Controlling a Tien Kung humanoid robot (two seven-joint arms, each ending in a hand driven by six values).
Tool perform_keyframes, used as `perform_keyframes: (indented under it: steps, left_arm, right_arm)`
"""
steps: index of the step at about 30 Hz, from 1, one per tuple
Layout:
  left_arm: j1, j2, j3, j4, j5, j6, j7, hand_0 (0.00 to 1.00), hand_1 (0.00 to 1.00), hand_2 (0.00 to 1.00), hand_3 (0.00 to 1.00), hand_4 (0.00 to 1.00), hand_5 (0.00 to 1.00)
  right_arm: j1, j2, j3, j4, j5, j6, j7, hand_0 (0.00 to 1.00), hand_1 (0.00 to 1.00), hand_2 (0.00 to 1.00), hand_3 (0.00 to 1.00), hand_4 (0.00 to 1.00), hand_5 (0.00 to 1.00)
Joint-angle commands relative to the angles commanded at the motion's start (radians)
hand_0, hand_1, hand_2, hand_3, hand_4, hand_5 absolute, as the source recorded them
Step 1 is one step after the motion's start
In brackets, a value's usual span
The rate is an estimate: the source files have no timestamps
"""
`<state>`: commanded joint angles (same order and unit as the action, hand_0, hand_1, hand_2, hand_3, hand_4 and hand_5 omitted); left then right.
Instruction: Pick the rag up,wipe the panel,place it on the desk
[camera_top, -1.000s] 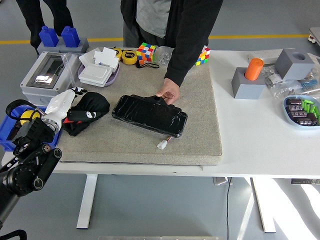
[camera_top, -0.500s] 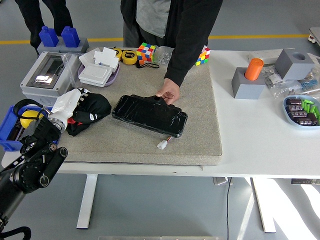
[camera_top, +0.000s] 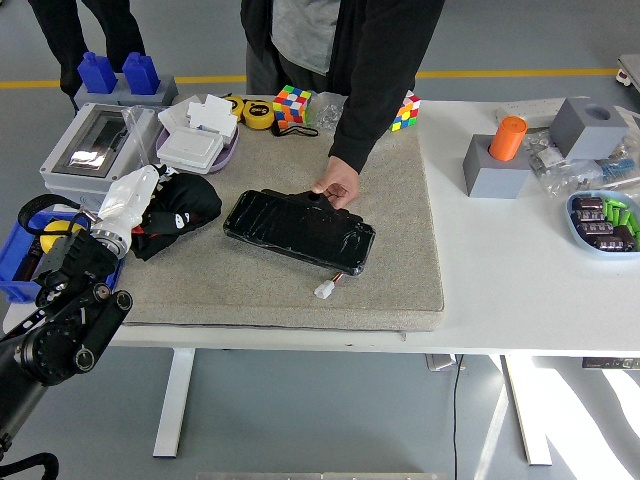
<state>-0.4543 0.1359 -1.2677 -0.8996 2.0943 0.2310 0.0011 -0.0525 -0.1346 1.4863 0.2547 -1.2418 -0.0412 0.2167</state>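
1. Change noted: the left hand (camera_top: 128, 200), white-gloved, is now set further toward the far side than a second ago, and the black rag (camera_top: 175, 212) has been dragged and bunched with it.
2. Hand state: fingers are laid on the rag's left edge; a closed grip cannot be told.
3. Task meaning: pick-up is judged under way, wiping not yet begun.
4. Rag location: on the grey mat (camera_top: 400, 220), left of the black panel (camera_top: 298, 229), apart from it.
5. Panel axis: long axis is run from far-left to near-right; a person's hand (camera_top: 336, 184) is rested on its far edge.
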Motion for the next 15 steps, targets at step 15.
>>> perform_keyframes:
  steps: [15]
  left_arm:
    - [-0.007, -0.010, 0.125, -0.160, -0.076, -0.012, 0.027, 0.252, 0.355, 0.445, 0.557, 0.712, 0.002]
  right_arm:
    - [-0.005, 0.002, -0.003, 0.004, 0.002, -0.001, 0.004, 0.590, 0.598, 0.525, 0.525, 0.877, 0.349]
